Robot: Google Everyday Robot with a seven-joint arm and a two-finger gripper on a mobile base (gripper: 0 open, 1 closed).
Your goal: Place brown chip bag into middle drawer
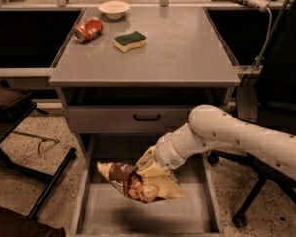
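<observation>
The brown chip bag (138, 182), crinkled dark brown and cream-yellow, hangs tilted just above the floor of the middle drawer (103, 216), which is pulled out wide under the table. A shadow lies on the drawer floor beneath the bag. My gripper (149, 165) is over the drawer's rear middle and is shut on the bag's upper edge. The white arm (227, 132) reaches in from the right.
The closed upper drawer front with a black handle (147, 117) is right above the gripper. A red soda can (88, 29), a green-and-yellow sponge (130, 40) and a white bowl (114, 8) are on the tabletop. An office chair base (246, 206) stands to the right, and a black stand (44, 186) to the left.
</observation>
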